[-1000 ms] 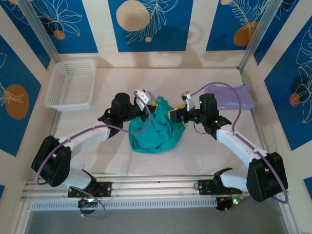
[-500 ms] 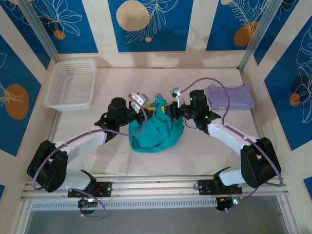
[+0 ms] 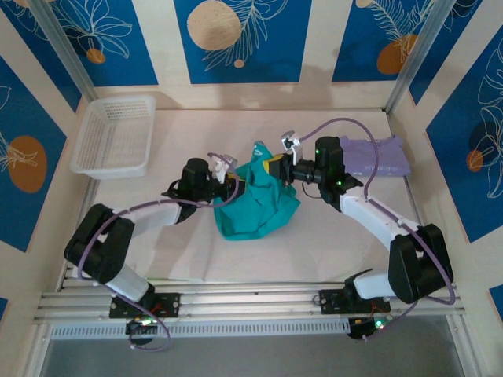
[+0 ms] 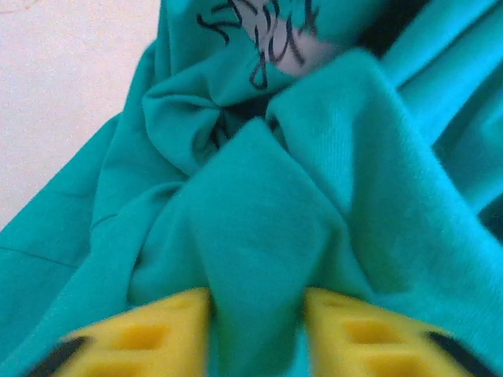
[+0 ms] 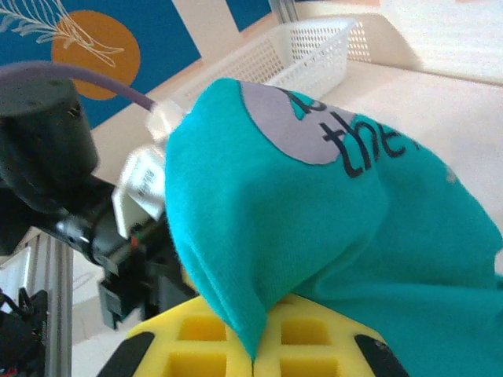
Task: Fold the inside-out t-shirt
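The inside-out t-shirt (image 3: 259,210) lies bunched in a teal heap at mid-table, its top pulled up between my two grippers. My left gripper (image 3: 236,182) is at the heap's upper left. In the left wrist view its yellow pads (image 4: 134,338) are closing around a thick fold of the t-shirt (image 4: 299,196), with dark lettering on a pale patch (image 4: 275,39) beyond. My right gripper (image 3: 273,167) is at the heap's upper right. In the right wrist view it (image 5: 253,353) is shut, pinching an edge of the t-shirt (image 5: 314,228) that drapes over its pads.
A folded pale lavender shirt (image 3: 381,157) lies at the back right, just behind the right arm. A white mesh basket (image 3: 114,135) stands at the back left. The left arm's black wrist (image 5: 47,149) shows close behind the lifted cloth.
The right gripper has come in leftward and shut on the shirt's top edge. The left gripper has shifted down onto the cloth. The heap has moved slightly right.
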Available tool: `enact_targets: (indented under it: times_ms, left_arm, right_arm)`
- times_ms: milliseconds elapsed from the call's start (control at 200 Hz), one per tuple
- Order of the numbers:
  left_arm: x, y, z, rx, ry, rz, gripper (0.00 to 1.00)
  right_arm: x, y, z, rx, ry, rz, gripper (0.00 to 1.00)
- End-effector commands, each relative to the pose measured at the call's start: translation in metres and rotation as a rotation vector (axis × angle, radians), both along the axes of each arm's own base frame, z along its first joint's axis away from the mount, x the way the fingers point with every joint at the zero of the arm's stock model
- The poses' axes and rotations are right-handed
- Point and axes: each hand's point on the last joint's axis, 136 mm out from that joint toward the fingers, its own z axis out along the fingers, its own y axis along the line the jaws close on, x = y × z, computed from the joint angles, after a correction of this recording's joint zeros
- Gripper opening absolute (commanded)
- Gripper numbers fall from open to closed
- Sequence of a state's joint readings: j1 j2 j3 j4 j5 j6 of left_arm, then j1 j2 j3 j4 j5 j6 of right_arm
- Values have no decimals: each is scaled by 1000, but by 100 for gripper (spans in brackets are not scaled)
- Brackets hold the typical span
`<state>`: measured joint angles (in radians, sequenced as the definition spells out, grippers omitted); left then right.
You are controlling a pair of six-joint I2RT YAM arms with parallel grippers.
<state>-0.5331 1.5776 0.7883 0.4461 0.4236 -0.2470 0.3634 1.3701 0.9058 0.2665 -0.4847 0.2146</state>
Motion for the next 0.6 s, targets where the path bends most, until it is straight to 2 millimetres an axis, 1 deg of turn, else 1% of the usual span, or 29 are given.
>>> enact_targets:
  times_ms: [0,15,20,35,60,125,180,225,280,325,330,345,390,495,555,595]
  left_arm:
    - [29,10,18,-45,-28,84,0]
    - [33,15,18,-42,-24,112,0]
    - [35,18,17,-41,-23,123,0]
    - [40,24,17,-36,-20,156,0]
    - [48,36,17,-32,-17,214,0]
    - [65,74,18,-24,0,381,0]
    - [72,105,17,-16,7,515,0]
    - [72,125,15,5,4,595,0]
    - [68,140,6,56,9,656,0]
    - [63,148,-5,93,24,684,0]
    - [62,149,-7,96,25,688,0]
    - [61,152,-11,107,31,701,0]
    - [55,160,-27,145,53,725,0]
    - [40,169,-58,214,104,732,0]
    - [32,171,-70,227,125,729,0]
    - [26,170,-75,225,139,717,7]
  right_arm:
    - [9,2,66,101,-141,58,0]
    - [10,2,73,109,-151,62,0]
    - [11,1,81,117,-163,68,0]
    - [11,1,83,120,-165,68,0]
    - [10,0,97,133,-191,76,0]
    - [8,-4,124,157,-245,88,0]
    - [5,-8,136,173,-278,95,0]
    - [3,-9,134,175,-286,100,0]
    - [2,-10,119,167,-277,100,0]
    - [1,-10,99,161,-253,102,0]
    - [0,-10,94,160,-244,104,0]
    - [0,-10,89,158,-237,104,0]
    - [0,-11,66,149,-199,100,0]
    - [-6,-13,16,116,-118,80,0]
    - [-11,-13,-12,93,-59,70,0]
    - [-15,-13,-30,72,-14,58,0]
